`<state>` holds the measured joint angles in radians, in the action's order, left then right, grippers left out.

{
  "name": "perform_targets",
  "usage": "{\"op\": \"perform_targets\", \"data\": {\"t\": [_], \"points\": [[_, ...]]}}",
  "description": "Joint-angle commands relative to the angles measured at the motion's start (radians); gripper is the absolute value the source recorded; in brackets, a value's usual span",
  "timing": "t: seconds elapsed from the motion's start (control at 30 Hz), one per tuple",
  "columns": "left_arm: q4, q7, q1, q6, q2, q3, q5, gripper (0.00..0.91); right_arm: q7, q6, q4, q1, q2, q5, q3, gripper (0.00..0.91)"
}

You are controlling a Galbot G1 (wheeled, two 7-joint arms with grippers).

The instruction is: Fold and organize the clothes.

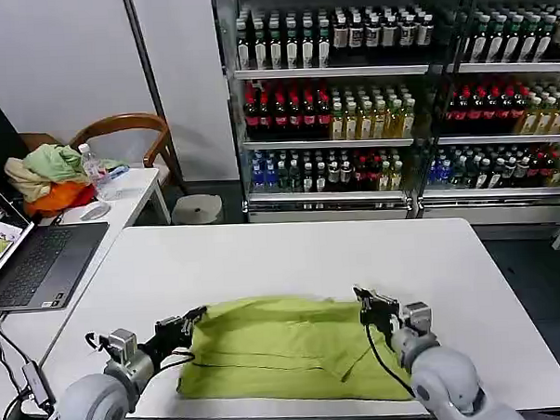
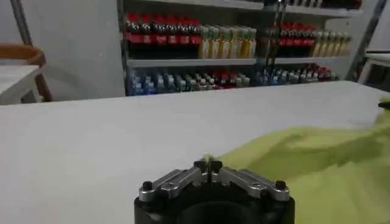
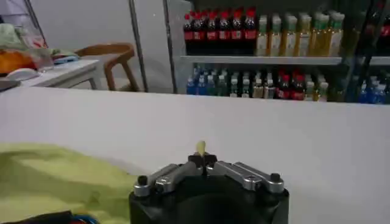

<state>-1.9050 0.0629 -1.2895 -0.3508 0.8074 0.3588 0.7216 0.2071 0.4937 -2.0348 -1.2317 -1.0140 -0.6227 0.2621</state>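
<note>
T-shirt point(image 1: 286, 349): soft, rumpled, folded oblong | left gripper point(image 1: 197, 316), right gripper point(image 1: 362, 296): each apparently pinching its corner

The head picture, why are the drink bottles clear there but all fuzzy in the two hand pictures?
In the head view the shelves of bottles look crisp. In the left wrist view the bottles are soft and blurred, while the left hand up close and the T-shirt show better. In the right wrist view the bottles blur too, behind the right hand.

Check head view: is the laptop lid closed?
No, the laptop sits open on the side desk, its screen lit and its keyboard exposed.
</note>
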Motion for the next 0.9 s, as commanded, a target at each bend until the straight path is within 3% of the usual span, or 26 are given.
{"op": "perform_targets", "data": {"t": [0.03, 0.63, 0.9], "points": [[-0.049, 0.0, -0.083, 0.004, -0.007, 0.039, -0.008, 0.04, 0.0, -0.01, -0.105, -0.163, 0.009, 0.025, 0.051, 0.0], [-0.061, 0.012, -0.136, 0.014, -0.047, 0.078, -0.008, 0.04, -0.002, -0.022, -0.125, -0.212, 0.002, 0.032, 0.103, 0.0], [-0.068, 0.02, -0.177, 0.011, -0.06, 0.091, -0.009, 0.04, -0.006, -0.027, -0.103, -0.226, -0.006, 0.045, 0.073, 0.0]]}}
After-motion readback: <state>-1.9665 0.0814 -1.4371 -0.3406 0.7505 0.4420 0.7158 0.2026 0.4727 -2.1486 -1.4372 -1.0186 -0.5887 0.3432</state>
